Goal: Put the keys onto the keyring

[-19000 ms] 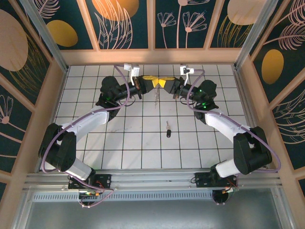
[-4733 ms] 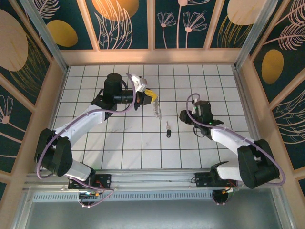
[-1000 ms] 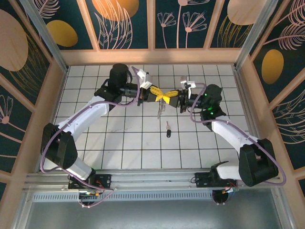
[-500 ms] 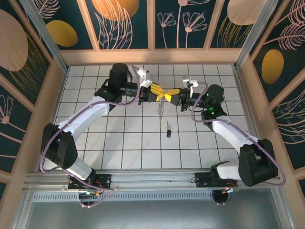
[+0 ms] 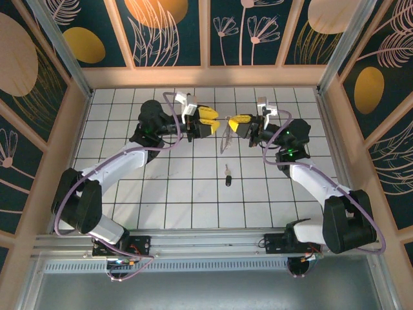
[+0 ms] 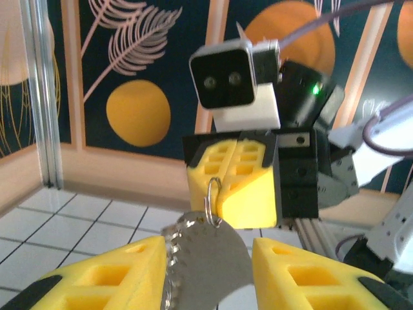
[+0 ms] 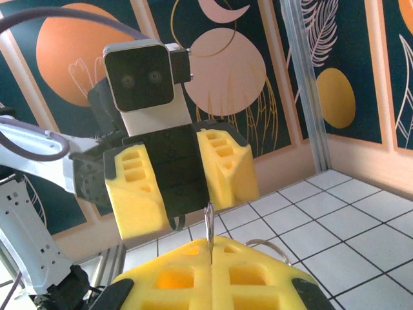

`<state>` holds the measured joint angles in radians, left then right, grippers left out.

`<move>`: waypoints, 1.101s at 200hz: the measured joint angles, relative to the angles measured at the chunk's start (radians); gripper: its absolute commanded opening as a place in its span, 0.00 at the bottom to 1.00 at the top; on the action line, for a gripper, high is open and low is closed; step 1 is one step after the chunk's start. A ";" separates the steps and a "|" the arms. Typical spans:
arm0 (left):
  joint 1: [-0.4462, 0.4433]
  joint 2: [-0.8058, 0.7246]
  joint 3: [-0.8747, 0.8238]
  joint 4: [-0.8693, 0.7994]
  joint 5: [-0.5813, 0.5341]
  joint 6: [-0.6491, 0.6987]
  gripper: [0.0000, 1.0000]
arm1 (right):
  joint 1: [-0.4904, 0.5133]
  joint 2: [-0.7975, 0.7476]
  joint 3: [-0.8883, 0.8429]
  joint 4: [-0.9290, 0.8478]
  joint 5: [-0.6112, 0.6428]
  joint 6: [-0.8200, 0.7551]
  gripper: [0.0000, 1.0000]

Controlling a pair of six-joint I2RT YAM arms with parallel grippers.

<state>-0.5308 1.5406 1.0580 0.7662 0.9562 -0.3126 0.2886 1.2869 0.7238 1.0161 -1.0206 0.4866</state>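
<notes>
White-tiled tabletop (image 5: 129, 187), walled by teal panels (image 5: 161, 32) with orange discs. Left pincer (image 5: 213, 120): fingers apart, gripping nothing. Keyring (image 5: 225, 139) hangs above the tiles, pinched in the closed right pincer (image 5: 233, 121). Black-headed key (image 5: 227, 176) lies on the tabletop.

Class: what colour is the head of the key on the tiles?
Black; the key shows best in top external view.

No legible txt, nos., labels or brand marks in any view.
</notes>
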 measured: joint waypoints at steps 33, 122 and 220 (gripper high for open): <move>0.000 0.041 -0.032 0.230 -0.003 -0.170 0.41 | 0.000 0.000 0.000 0.042 0.010 0.039 0.00; 0.000 0.099 -0.037 0.451 0.004 -0.352 0.42 | 0.024 0.038 0.001 0.114 0.029 0.100 0.00; 0.000 0.135 -0.037 0.469 0.004 -0.375 0.43 | 0.054 0.061 0.022 0.129 0.033 0.100 0.00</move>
<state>-0.5304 1.6756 1.0210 1.2354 0.9604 -0.6872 0.3428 1.3476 0.7460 1.1446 -0.9878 0.5869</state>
